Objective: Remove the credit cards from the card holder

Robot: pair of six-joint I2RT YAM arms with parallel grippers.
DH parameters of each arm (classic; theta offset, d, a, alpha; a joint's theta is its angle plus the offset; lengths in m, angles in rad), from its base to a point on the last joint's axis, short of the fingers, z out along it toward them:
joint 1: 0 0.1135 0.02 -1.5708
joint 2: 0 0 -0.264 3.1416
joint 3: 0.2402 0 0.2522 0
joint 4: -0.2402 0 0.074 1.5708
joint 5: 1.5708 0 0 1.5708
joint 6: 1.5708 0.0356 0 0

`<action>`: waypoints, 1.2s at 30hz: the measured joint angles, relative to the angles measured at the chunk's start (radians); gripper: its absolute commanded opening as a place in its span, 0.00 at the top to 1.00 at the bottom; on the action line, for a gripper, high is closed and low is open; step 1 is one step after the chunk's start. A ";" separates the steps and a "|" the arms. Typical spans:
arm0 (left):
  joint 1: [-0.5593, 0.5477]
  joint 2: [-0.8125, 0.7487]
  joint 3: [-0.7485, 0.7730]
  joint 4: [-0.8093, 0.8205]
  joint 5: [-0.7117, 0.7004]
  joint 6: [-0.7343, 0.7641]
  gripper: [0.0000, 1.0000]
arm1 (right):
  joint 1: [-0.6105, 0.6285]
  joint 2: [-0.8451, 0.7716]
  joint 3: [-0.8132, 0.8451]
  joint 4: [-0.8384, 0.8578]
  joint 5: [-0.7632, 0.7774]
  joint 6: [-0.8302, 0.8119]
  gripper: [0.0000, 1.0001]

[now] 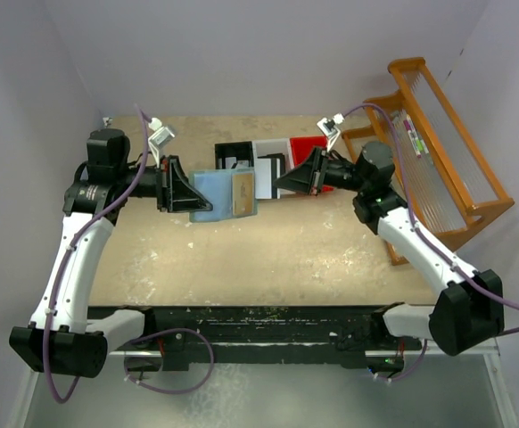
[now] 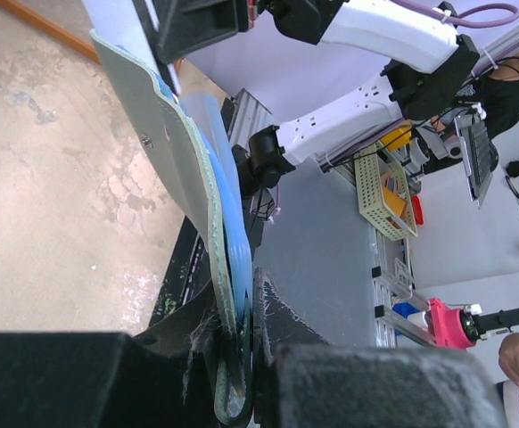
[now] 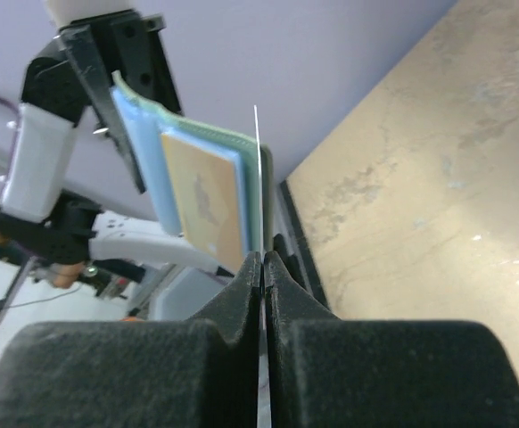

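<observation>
The pale teal card holder [image 1: 213, 189] hangs open above the table's back middle. My left gripper [image 1: 191, 194] is shut on its left edge; the left wrist view shows the holder [image 2: 175, 152] edge-on, pinched between the pads of that gripper [image 2: 233, 299]. A tan-orange credit card [image 1: 240, 192] sits in the holder's right panel and shows again in the right wrist view [image 3: 204, 196]. My right gripper [image 1: 282, 183] is shut on a pale grey-white card [image 1: 264, 180] at the holder's right edge. That card [image 3: 258, 178] shows as a thin white line between the shut jaws [image 3: 262, 257]. Whether it still sits in a slot is hidden.
A black bin [image 1: 235, 153], a white bin [image 1: 271, 150] and a red bin [image 1: 308, 145] stand in a row at the back, just behind the holder. A wooden rack [image 1: 438, 152] leans at the right edge of the table.
</observation>
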 measured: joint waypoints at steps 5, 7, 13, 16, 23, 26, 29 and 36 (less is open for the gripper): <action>0.000 0.000 0.000 0.006 0.002 -0.003 1.00 | -0.002 0.076 0.098 -0.126 0.060 -0.132 1.00; 0.000 -0.002 0.000 0.017 0.006 -0.006 1.00 | -0.002 0.137 0.142 -0.175 0.112 -0.199 1.00; 0.000 -0.021 0.002 0.038 0.019 -0.023 1.00 | -0.001 0.396 0.261 -0.250 0.251 -0.312 1.00; 0.000 -0.023 0.009 0.050 0.022 -0.031 1.00 | 0.007 0.524 0.314 -0.250 0.284 -0.313 1.00; 0.000 -0.025 0.011 0.081 0.023 -0.059 1.00 | 0.097 0.815 0.590 -0.304 0.385 -0.315 1.00; 0.000 -0.025 0.011 0.084 0.023 -0.067 1.00 | 0.127 0.877 0.659 -0.317 0.425 -0.312 1.00; 0.000 -0.025 0.011 0.091 0.024 -0.079 1.00 | 0.148 0.922 0.698 -0.315 0.467 -0.311 1.00; 0.000 -0.037 0.011 0.117 0.030 -0.109 1.00 | 0.147 0.997 0.763 -0.368 0.554 -0.318 1.00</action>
